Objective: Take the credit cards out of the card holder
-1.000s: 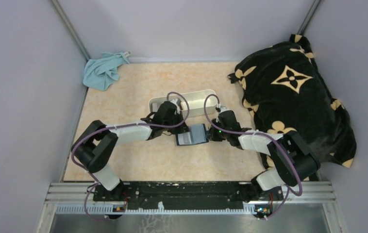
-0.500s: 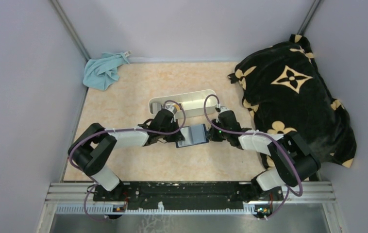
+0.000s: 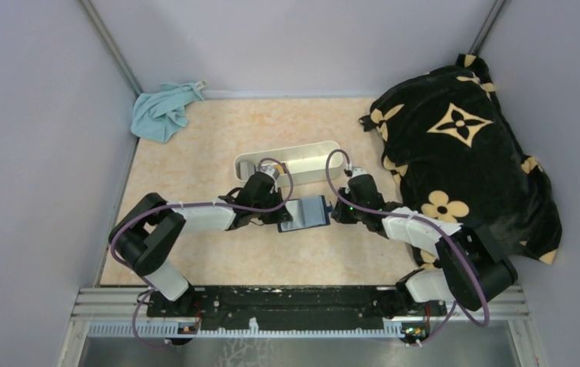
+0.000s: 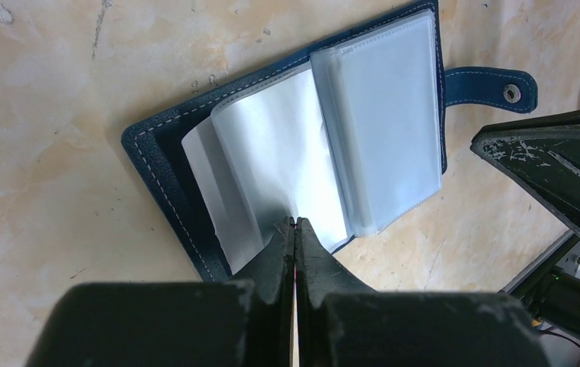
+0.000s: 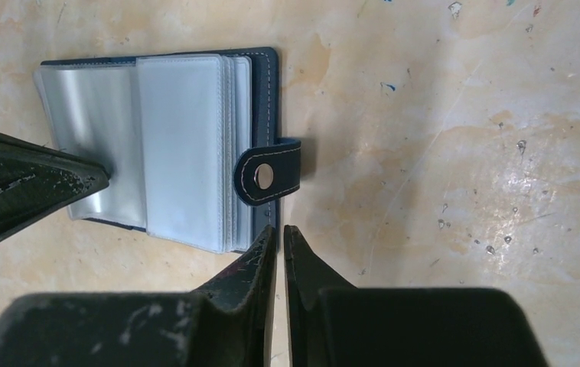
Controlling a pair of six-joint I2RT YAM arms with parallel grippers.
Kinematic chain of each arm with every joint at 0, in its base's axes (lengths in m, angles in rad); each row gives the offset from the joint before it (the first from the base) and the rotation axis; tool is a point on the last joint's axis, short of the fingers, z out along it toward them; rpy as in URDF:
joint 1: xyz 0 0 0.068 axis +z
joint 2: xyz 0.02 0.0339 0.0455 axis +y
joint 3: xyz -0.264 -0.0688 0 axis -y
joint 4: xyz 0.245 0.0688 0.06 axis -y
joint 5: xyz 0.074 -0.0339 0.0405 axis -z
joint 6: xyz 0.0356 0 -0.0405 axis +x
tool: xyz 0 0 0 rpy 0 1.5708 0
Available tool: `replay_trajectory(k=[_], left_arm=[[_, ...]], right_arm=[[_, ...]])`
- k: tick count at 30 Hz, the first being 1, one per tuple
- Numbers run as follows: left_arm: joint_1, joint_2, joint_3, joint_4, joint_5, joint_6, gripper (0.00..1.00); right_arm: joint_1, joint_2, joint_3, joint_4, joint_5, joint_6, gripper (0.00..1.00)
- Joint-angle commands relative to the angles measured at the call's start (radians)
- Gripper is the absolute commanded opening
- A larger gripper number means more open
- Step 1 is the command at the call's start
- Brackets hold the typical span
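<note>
Fingers first: left gripper has its two fingers pressed tight together, the joined tip resting at the near edge of a lifted clear sleeve. Whether a leaf of plastic is caught between them cannot be told. Right gripper shows a thin slit between its fingers, pinching nothing, the tips just beside the holder's edge below the snap tab.

Small dark navy folding card holder lies open and flat on the mottled beige table, between the two grippers and just in front of the long white oblong tray. Its stack of clear plastic sleeves fans up from the spine. One or two leaves stand raised on the left arm's side; the rest lie in a block.

Credit cards are not plainly visible — the sleeves read pale and glossy, so I cannot tell which pockets are filled.

Handling, as a judgement:
- Holder looks light and likely to skid on the smooth top, so one arm should pin the cover or the tab.
- Sleeves look thin, floppy and slick — poor to grip.
- Cards should be stiff and thin; best taken by an exposed short edge at a pocket mouth and drawn out in line with the pocket.
</note>
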Motion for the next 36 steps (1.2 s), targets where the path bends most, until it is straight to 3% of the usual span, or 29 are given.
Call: replay_trajectory(k=[1,4,36], left_arm=[[-0.012,0.024,0.001,-0.013,-0.020,-0.002,0.00],[-0.013,0.024,-0.001,-0.012,-0.019,-0.003,0.00],[-0.027,0.065,-0.006,0.017,-0.007,-0.020,0.00]], right_arm=[[0.012,-0.025,0.054,0.010,-0.001,-0.018,0.05],[0.022,-0.010,0.064,0.012,-0.002,-0.018,0.00],[0.092,0.109,0.135,0.047,-0.014,-0.007,0.00]])
